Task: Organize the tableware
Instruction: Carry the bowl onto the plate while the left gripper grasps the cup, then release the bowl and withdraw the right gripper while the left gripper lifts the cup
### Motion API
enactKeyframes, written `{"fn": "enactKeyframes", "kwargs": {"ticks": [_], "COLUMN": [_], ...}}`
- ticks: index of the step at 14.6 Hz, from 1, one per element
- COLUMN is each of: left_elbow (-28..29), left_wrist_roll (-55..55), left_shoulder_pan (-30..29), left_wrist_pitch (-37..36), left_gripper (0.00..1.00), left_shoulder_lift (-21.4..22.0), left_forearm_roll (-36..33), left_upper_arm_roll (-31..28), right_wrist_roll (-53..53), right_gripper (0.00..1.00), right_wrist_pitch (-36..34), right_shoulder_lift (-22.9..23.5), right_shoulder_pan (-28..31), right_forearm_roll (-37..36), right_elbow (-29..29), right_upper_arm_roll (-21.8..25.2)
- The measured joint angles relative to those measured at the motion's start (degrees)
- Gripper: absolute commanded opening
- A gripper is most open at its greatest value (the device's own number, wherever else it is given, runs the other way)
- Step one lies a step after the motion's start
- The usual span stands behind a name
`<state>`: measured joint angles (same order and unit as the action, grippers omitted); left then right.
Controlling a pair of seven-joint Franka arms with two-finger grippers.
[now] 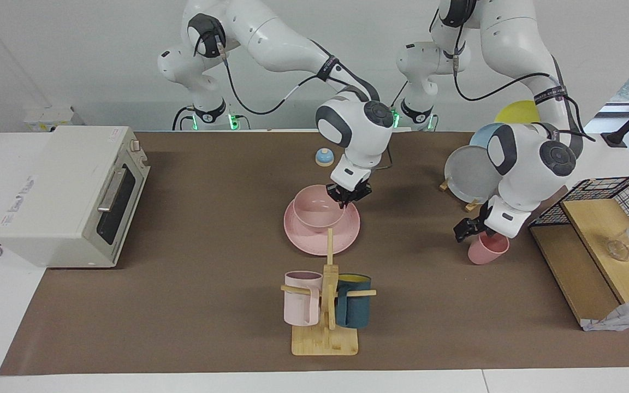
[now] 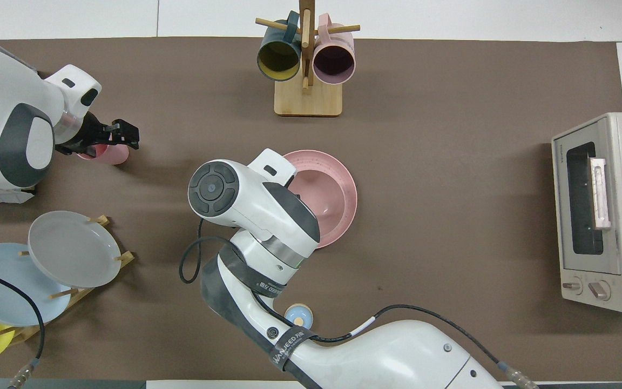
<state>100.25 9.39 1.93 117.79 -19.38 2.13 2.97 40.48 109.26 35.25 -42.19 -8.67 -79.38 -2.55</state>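
The pink bowl (image 1: 314,210) sits on the pink plate (image 1: 314,240) at the table's middle; both also show in the overhead view, the bowl (image 2: 322,189) on the plate (image 2: 347,183). My right gripper (image 1: 347,201) is at the bowl's rim on the side nearer the robots, shut on it; its hand hides the fingers from above. The pink cup (image 1: 490,251) stands upright toward the left arm's end and shows in the overhead view (image 2: 114,155). My left gripper (image 1: 473,232) hangs just over the cup's rim, fingers apart (image 2: 122,135).
A wooden mug rack (image 1: 325,305) with a pale pink and a dark blue mug stands farther out than the plate. A toaster oven (image 1: 74,191) is at the right arm's end. A rack of grey, blue and yellow plates (image 1: 470,174), a wooden shelf (image 1: 593,240) and a small bell (image 1: 324,157) are there too.
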Motion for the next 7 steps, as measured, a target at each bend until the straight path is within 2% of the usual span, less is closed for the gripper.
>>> {"fn": "enactKeyframes", "kwargs": {"ticks": [1,2,6,7], "left_elbow": [0.1,0.1,0.1,-0.1], "left_wrist_roll": [0.0,0.0,-0.1,-0.1], "left_shoulder_pan": [0.0,0.0,-0.1,-0.1], "left_wrist_pitch": [0.2,0.3,0.6,0.7], "left_gripper": [0.03,0.00,0.00,0.00], "left_shoulder_lift": [0.0,0.0,0.0,0.2], "left_forearm_roll": [0.0,0.0,0.0,-0.5], "left_upper_arm_roll": [0.0,-0.1,-0.2,-0.4], "right_wrist_roll": [0.0,0.0,0.0,0.0], "right_gripper": [0.00,0.00,0.00,0.24], "right_wrist_pitch": [0.1,0.1,0.1,0.2], "right_shoulder_lift": [-0.2,-0.4,-0.8,-0.8], "right_shoulder_pan": [0.0,0.0,0.0,0.0], "right_forearm_roll": [0.0,0.0,0.0,0.2], "right_elbow": [-0.4,-0.5,-0.6,-0.6], "right_upper_arm_roll": [0.0,0.0,0.0,0.0]}}
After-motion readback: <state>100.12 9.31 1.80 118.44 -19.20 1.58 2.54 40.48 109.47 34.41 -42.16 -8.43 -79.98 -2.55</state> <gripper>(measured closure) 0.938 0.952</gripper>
